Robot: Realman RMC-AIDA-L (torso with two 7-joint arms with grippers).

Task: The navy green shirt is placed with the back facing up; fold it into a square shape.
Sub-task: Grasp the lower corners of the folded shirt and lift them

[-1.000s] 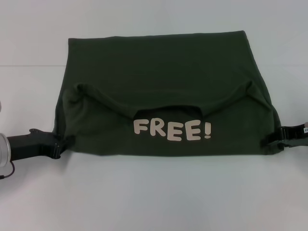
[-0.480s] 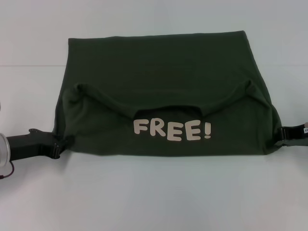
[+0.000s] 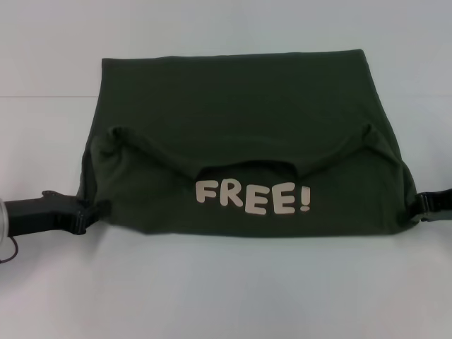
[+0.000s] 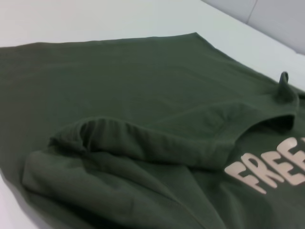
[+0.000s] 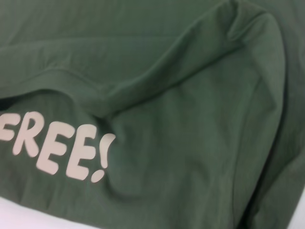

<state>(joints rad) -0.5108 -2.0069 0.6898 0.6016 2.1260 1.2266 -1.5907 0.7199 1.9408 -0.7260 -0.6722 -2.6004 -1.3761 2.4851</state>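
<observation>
The navy green shirt point(image 3: 233, 99) lies flat on the white table, its near part folded back over itself so that a cream "FREE!" print point(image 3: 252, 196) faces up. The folded layer's edge runs in a curve across the middle, with the neckline above the print. At the near left corner of the fold my left gripper point(image 3: 90, 214) is shut on the fabric. My right gripper point(image 3: 418, 208) holds the near right corner, mostly hidden by cloth and the picture edge. Both wrist views are filled with the shirt point(image 4: 119, 86) point(image 5: 190, 143) and show no fingers.
The bare white table point(image 3: 226, 296) surrounds the shirt on every side, with open surface between the fold and the front edge. A faint seam runs across the table at the far side point(image 3: 42, 96).
The folded near part and its print have slid slightly toward me. The right gripper has drawn outward to the right with the corner; the left gripper has shifted a little nearer too.
</observation>
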